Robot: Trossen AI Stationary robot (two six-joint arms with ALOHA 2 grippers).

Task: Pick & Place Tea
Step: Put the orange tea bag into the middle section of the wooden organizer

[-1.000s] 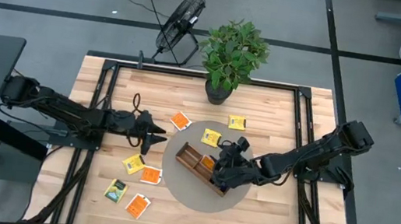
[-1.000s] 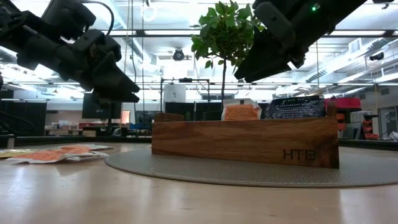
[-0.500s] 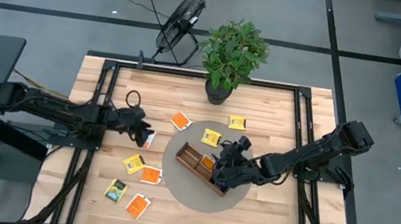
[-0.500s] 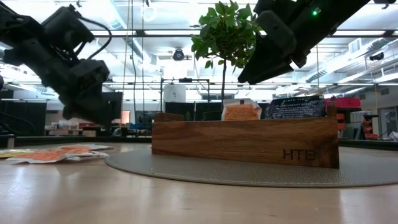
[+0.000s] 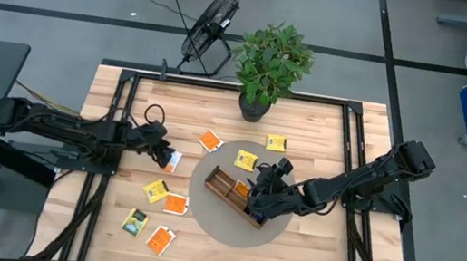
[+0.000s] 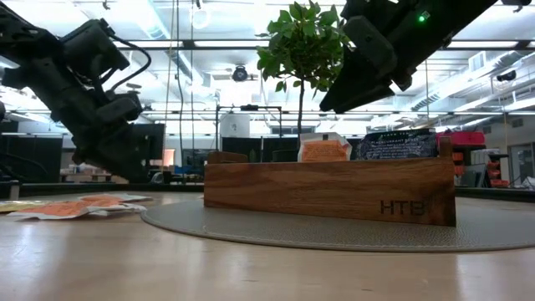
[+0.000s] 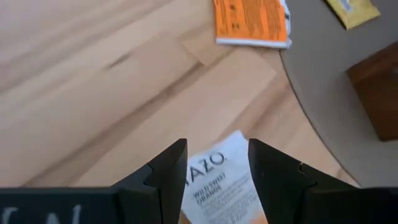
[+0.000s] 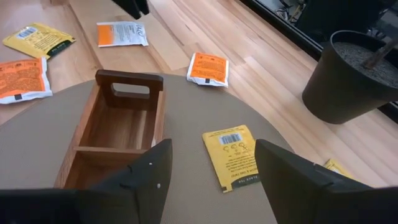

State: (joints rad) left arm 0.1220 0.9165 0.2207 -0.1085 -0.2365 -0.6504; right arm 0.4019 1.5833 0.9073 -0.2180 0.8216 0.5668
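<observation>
Hovering low over the wooden table [image 5: 291,239], the left gripper [image 7: 214,163] is held spread, released, directly above an orange-and-white tea sachet [image 7: 224,190] just left of the round grey mat [image 5: 212,219]. The right gripper [image 8: 208,163] is likewise parted, empty, above the wooden tray [image 8: 121,127], with other sachets scattered nearby.

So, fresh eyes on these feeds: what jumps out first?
The wooden tray on the round grey mat at the table's middle, with the right pincer open over its near end. Then the sachets scattered to its left, where the left pincer straddles an orange-and-white one. The potted plant stands at the far edge.
</observation>
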